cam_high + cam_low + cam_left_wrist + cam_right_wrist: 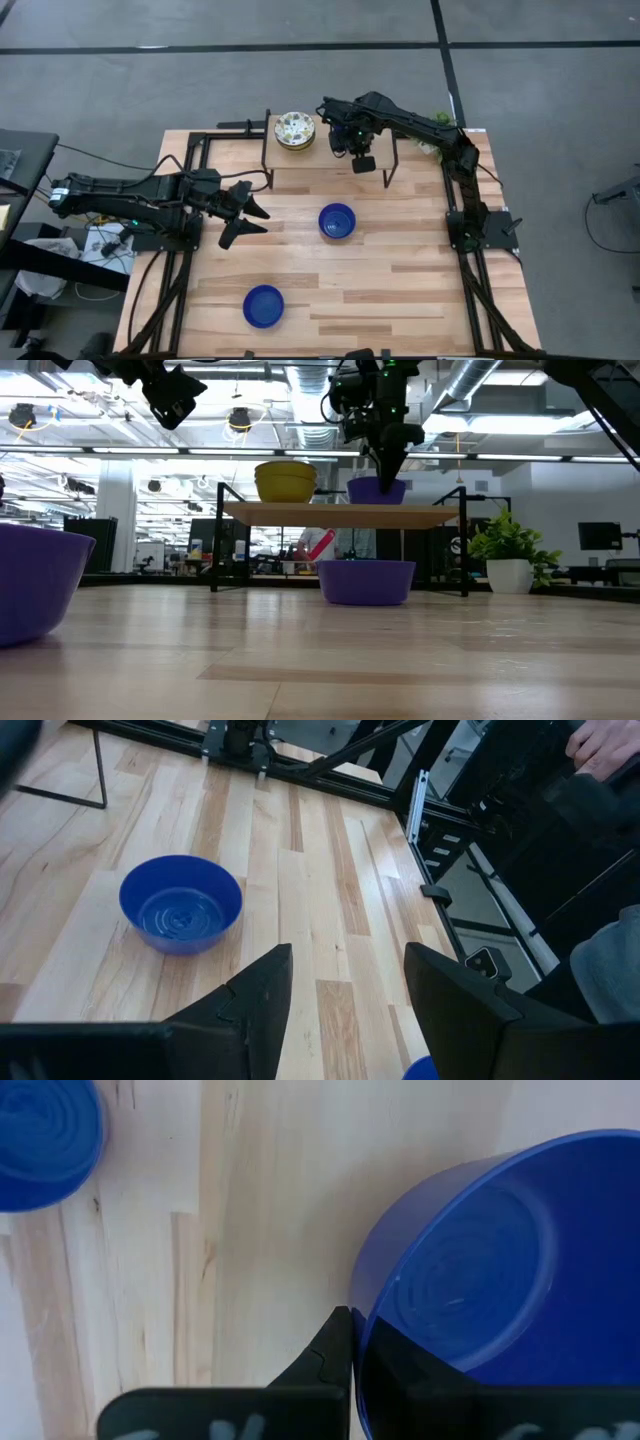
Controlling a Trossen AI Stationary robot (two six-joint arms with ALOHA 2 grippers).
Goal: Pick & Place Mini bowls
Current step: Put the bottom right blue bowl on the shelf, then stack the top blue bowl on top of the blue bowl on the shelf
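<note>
A blue mini bowl [480, 1270] sits at the top of the wooden shelf [300, 513], and my right gripper [390, 465] is shut on it from above. A stack of patterned mini bowls [295, 129] stands on the shelf's left part. Two more blue mini bowls rest on the table, one in front of the shelf [337, 221] and one near the near edge [263, 306]. My left gripper [245, 215] hovers open over the table's left part, apart from every bowl; its wrist view shows the middle bowl [181, 905]. My right gripper pinches the blue bowl's rim [362, 1315], one finger [330, 1355] outside the wall and the other inside the hollow. The fingers point down from above. The bowl stays upright with its base at the shelf top [377, 503]; whether it rests there or hangs just above, I cannot tell.
A small potted plant [510, 555] stands at the table's far right, beside the shelf's right legs. The shelf's thin black legs [392, 165] stand at the far middle. A person's hand [605, 745] shows beyond the table's edge. Bare wood lies between the two table bowls.
</note>
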